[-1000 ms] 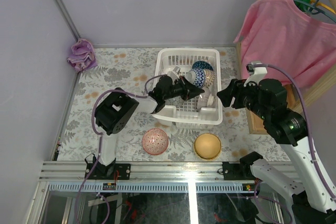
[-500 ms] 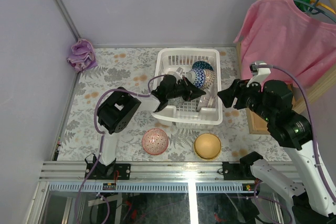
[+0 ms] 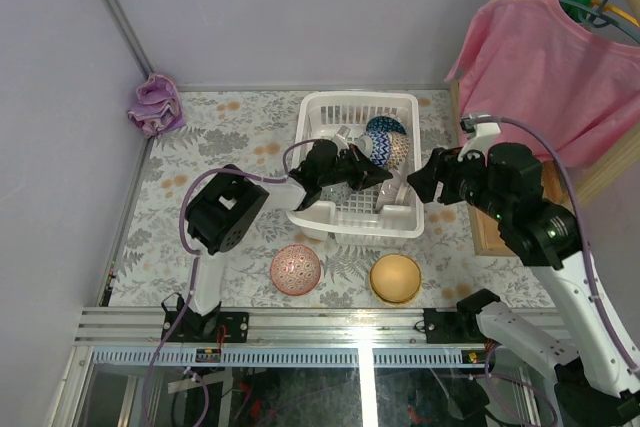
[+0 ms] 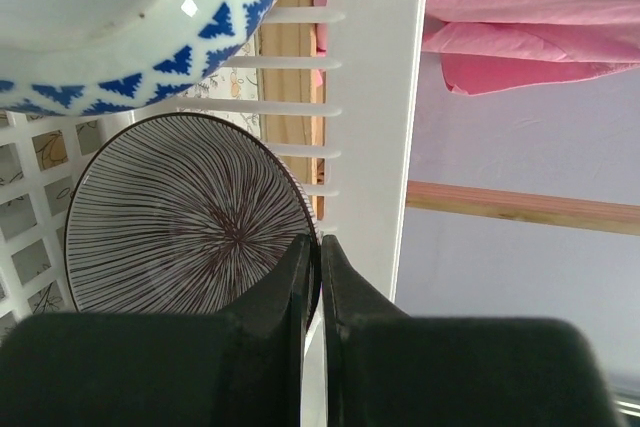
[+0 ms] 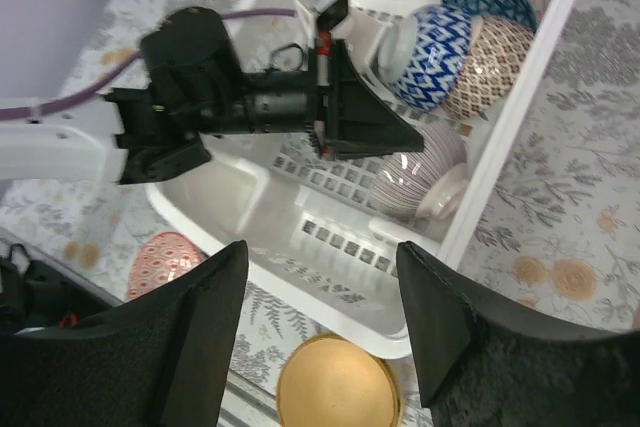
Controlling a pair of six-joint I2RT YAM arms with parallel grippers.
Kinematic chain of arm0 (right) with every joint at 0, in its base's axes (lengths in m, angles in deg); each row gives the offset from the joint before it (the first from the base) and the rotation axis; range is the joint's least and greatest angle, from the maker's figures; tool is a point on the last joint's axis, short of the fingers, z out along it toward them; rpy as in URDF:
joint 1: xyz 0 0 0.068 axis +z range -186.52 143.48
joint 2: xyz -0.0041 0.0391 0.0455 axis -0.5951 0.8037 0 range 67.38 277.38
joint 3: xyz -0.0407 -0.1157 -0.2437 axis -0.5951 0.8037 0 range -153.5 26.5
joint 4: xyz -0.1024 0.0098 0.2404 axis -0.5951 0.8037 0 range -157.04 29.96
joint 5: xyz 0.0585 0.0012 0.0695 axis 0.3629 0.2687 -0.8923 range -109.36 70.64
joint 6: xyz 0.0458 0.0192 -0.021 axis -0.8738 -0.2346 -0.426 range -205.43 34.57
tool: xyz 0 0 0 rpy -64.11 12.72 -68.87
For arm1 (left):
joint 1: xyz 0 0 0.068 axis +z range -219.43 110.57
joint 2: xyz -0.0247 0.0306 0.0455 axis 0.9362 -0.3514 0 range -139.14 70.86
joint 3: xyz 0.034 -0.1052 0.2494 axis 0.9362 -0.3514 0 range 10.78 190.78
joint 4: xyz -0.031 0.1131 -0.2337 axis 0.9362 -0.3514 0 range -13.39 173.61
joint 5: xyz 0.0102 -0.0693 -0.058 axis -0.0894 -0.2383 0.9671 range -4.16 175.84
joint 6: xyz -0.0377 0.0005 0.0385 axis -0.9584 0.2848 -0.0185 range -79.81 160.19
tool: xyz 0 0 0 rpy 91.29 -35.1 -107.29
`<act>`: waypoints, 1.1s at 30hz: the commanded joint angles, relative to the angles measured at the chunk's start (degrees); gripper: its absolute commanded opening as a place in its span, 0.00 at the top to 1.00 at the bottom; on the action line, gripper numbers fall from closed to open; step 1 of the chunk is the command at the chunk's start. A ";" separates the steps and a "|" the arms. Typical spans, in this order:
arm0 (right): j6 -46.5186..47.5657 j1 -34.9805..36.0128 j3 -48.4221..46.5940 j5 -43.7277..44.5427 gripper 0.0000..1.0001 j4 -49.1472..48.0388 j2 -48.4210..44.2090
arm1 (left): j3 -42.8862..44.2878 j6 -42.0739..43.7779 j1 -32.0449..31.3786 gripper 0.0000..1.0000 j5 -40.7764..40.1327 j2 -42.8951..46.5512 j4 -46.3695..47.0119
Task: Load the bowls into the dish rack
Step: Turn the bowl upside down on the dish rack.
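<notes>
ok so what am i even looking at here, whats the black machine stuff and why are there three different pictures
These are two black robot arms bolted at the near edge of a flowery table, each ending in a two-finger gripper. The wide picture comes from a camera fixed above and behind them. The other two come from a small camera on each wrist, so each shows its own fingers.

A white dish rack stands on the table with several patterned bowls inside. A pink bowl and a yellow bowl sit on the table in front of it.

The left gripper reaches into the rack, shut on what looks like the rim of a striped bowl. The right gripper hovers open beside the rack's right wall, holding nothing.
</notes>
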 commanded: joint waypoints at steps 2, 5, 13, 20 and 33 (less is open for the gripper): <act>3.76 -0.10 2.81 8.86 0.30 1.38 6.82 | -3.88 6.04 1.43 1.00 -4.06 -5.47 -15.87; 4.64 -0.22 4.19 13.85 0.28 0.29 11.76 | -4.76 6.26 1.95 1.00 -3.93 -5.56 -15.40; 5.92 -1.53 6.22 17.13 0.30 -4.50 22.41 | -6.82 5.68 3.07 1.00 -3.42 -5.66 -12.78; 6.19 -1.86 9.85 17.88 0.37 -7.07 28.77 | -8.41 6.13 4.06 1.00 -3.33 -5.41 -12.21; 6.44 -3.56 9.84 16.92 0.75 -7.55 29.81 | -6.30 15.39 6.12 1.00 -7.75 -5.04 -25.73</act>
